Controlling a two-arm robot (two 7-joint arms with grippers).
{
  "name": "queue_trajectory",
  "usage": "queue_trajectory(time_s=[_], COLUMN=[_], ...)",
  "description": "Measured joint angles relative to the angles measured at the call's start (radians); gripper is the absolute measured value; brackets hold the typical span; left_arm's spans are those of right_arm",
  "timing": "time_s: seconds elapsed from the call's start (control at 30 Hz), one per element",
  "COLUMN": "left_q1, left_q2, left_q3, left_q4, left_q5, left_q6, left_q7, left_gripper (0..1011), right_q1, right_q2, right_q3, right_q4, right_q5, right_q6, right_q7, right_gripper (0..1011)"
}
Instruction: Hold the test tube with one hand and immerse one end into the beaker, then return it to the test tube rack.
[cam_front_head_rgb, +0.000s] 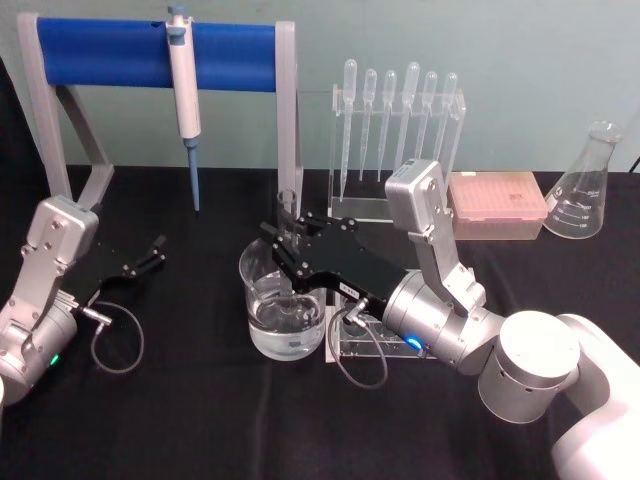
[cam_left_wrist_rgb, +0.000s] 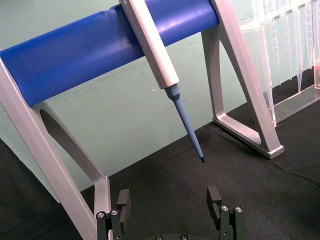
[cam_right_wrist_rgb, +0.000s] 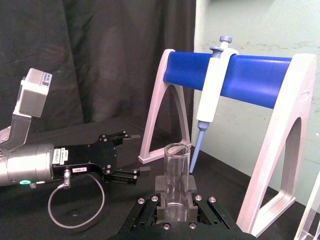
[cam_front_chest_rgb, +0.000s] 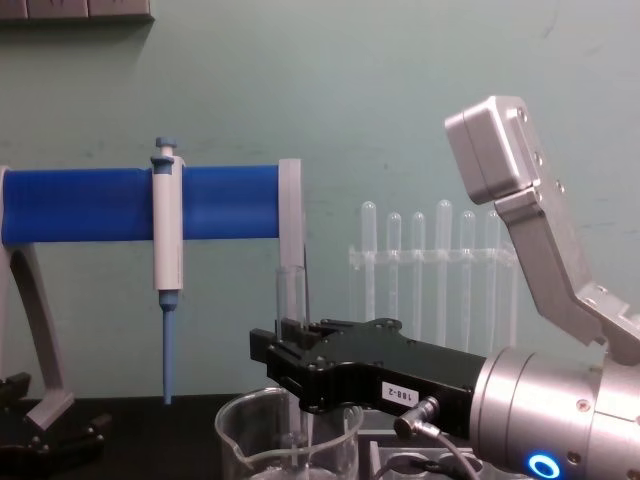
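My right pincer (cam_front_head_rgb: 287, 235) is clenched on the test tube (cam_front_head_rgb: 288, 204), which I hold upright over the beaker (cam_front_head_rgb: 252, 292) at the middle of the tabletop (cam_front_head_rgb: 180, 420). In the right wrist view the tube's open rim stands above my two fingers (cam_right_wrist_rgb: 161, 184), which press it from either side. From the chest view the test tube (cam_front_chest_rgb: 291, 290) rises out of the pincer (cam_front_chest_rgb: 291, 335), and its lower part goes down inside the mouth of the beaker (cam_front_chest_rgb: 240, 440). I cannot tell whether its tip reaches the water. The clear test tube rack (cam_front_head_rgb: 372, 346) sits just beside the beaker at 3 o'clock, under my right wrist. My left pincer (cam_front_head_rgb: 150, 254) rests released, fingers apart, well off at 9 o'clock. The pipettor (cam_front_head_rgb: 183, 90) hangs on the blue stand (cam_front_head_rgb: 100, 52) at 11 o'clock.
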Motion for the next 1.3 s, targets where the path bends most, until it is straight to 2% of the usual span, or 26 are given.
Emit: queue_trajectory(time_s=[1.3], left_q1=[0.000], left_q2=[0.000], left_q3=[0.000], left_q4=[0.000], left_q5=[0.000], left_q6=[0.000], left_q7=[0.000], left_gripper=[1000], right_q1=[0.000], right_q2=[0.000], right_q3=[0.000], right_q4=[0.000], right_q5=[0.000], right_q6=[0.000], right_q7=[0.000], right_gripper=[224])
